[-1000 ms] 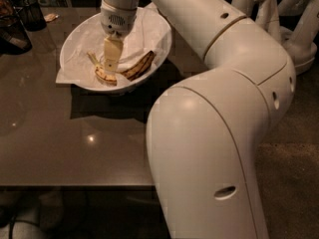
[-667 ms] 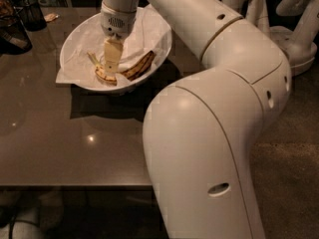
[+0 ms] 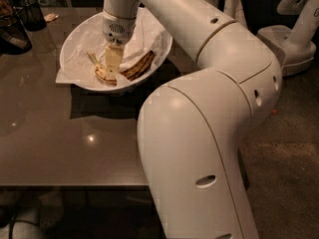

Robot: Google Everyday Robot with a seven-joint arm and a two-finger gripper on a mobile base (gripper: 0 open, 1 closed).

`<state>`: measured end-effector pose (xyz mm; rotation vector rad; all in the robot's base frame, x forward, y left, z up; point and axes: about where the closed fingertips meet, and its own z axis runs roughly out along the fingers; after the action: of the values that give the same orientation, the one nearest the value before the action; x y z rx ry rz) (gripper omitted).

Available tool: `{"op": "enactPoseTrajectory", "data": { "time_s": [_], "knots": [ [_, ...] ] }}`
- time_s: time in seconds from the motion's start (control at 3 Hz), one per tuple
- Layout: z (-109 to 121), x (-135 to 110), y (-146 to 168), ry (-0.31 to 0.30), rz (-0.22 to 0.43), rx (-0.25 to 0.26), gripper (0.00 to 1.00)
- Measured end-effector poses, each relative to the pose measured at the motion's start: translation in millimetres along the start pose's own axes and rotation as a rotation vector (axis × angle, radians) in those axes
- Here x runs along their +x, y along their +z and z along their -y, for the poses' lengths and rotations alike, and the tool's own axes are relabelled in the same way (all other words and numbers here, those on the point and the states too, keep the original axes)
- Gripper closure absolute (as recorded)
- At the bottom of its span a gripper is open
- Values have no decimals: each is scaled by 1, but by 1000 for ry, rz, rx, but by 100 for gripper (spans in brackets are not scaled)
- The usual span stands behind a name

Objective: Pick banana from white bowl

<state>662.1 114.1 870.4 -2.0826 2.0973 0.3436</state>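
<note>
The white bowl (image 3: 79, 36) stands at the far left of the brown table, lined with crumpled white paper. The banana (image 3: 140, 65), yellow with heavy brown streaks, lies curved in the bottom of the bowl, its thin stem pointing up left. My gripper (image 3: 112, 67) reaches straight down into the bowl from above. It sits over the middle of the banana and hides that part. The banana's two ends show on either side of it.
Dark containers (image 3: 31, 13) stand at the table's far left corner, with a small pale scrap (image 3: 50, 17) near them. My own large white arm fills the right half of the view. Another white robot base (image 3: 294, 34) stands on the floor at the right.
The arm's big lower links have shifted slightly left in the view. The gripper stays down in the bowl over the banana, which has not moved.
</note>
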Motion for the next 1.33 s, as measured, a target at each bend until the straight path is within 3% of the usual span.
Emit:
{"op": "enactPoseTrajectory", "data": {
  "time_s": [1.0,1.33],
  "knots": [
    [0,6,21,7,-8,-44,38],
    [0,10,21,13,-38,-12,57]
  ]
}}
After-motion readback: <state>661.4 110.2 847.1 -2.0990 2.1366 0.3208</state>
